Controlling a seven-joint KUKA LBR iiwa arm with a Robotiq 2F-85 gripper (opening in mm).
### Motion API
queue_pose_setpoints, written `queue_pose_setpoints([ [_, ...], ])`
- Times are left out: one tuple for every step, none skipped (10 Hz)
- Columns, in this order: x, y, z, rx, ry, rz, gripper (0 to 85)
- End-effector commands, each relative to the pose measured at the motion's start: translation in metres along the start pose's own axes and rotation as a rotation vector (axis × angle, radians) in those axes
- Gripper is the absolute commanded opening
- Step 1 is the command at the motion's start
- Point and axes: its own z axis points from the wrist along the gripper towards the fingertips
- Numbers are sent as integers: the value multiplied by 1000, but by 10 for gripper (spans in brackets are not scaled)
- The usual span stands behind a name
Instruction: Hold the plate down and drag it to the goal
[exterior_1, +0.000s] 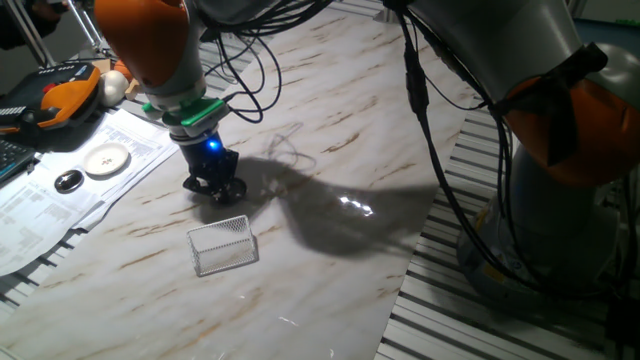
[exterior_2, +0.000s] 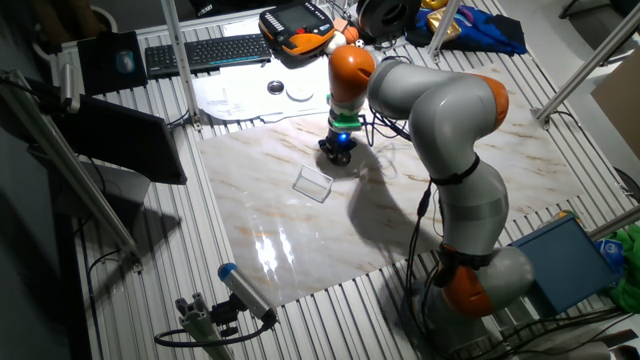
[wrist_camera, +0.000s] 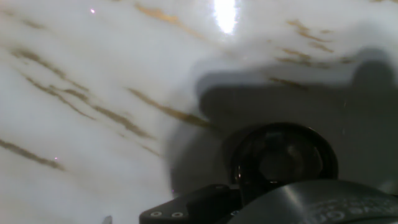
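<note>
Slippage looks like the main risk: the gripper (exterior_1: 214, 186) presses down on the plate (wrist_camera: 283, 158), a shiny round metal dish, and polished marble table (exterior_1: 330, 150) gives little grip, so it could skate sideways past the goal (exterior_1: 224, 245), the mesh-textured, see-through rectangle nearby. How far its fingers are spread, I can't tell.

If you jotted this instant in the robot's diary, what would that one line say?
gripper: down over plate on marble table | jaw state: unclear | goal: nearby, apart from gripper | plate not yet at goal
</note>
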Motion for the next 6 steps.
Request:
queue_pose_setpoints([
  [2, 3, 1, 0, 1, 6, 0],
  [4, 5, 2, 0, -1, 12, 0],
  [6, 8, 4, 0, -2, 18, 0],
  [8, 11, 3, -1, 3, 22, 0],
  [9, 14, 1, 1, 10, 27, 0],
  [11, 17, 1, 0, 13, 34, 0],
])
